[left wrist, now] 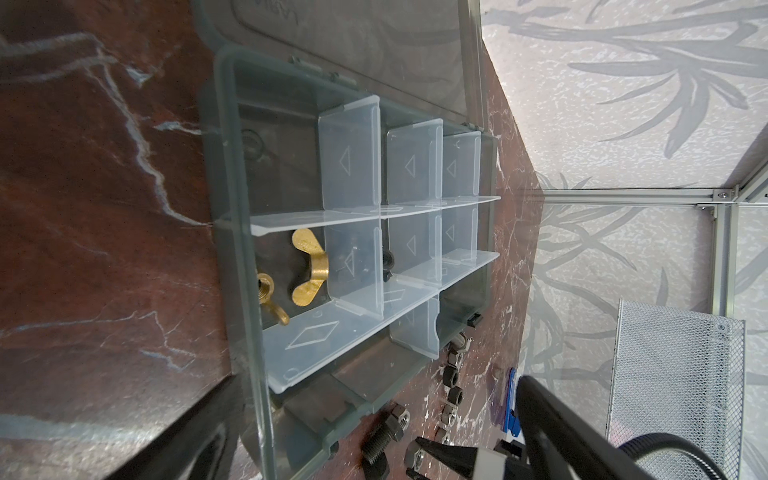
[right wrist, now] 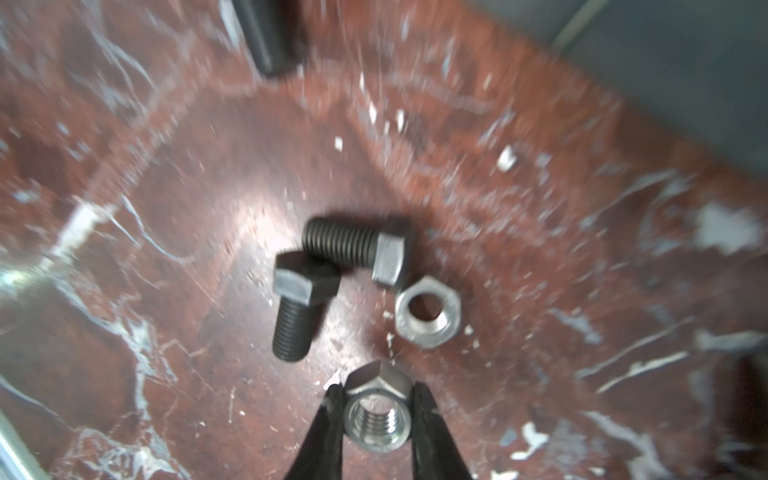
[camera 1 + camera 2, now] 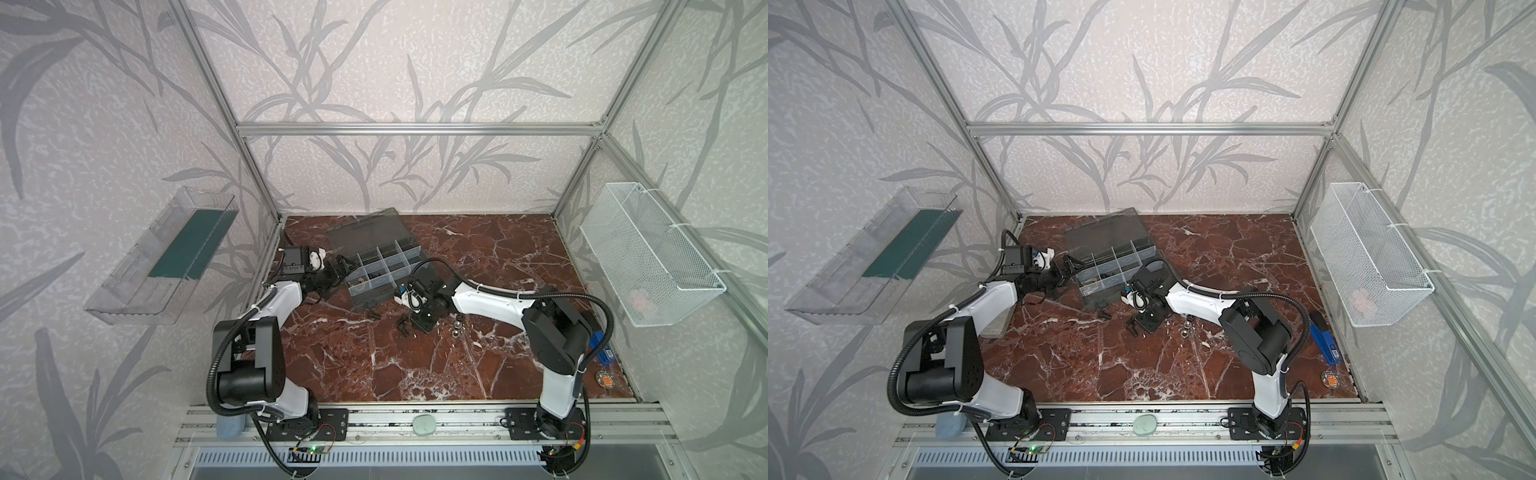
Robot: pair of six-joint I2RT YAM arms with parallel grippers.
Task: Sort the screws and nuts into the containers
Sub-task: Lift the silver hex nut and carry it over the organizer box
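Note:
My right gripper (image 2: 378,409) is shut on a silver nut (image 2: 376,419), low over the marble table beside two black screws (image 2: 353,245) (image 2: 293,316) and a loose silver nut (image 2: 428,318). In both top views this gripper (image 3: 404,328) (image 3: 1132,328) points down in front of the dark grey organizer case (image 3: 357,297) (image 3: 1090,297). Its containers (image 1: 353,153) are cells split by clear dividers. One cell holds brass wing nuts (image 1: 309,266), another a black screw (image 1: 388,262). My left gripper (image 3: 343,266) (image 1: 374,419) stands open at the case's left side, holding nothing. Several nuts (image 1: 453,376) lie in a row in front of the case.
The case's smoky lid (image 3: 365,228) lies open toward the back wall. A white wire basket (image 3: 648,257) hangs on the right wall and a clear tray (image 3: 162,253) on the left wall. A blue tool (image 3: 1323,338) and a small round object (image 3: 604,380) lie at the table's right edge.

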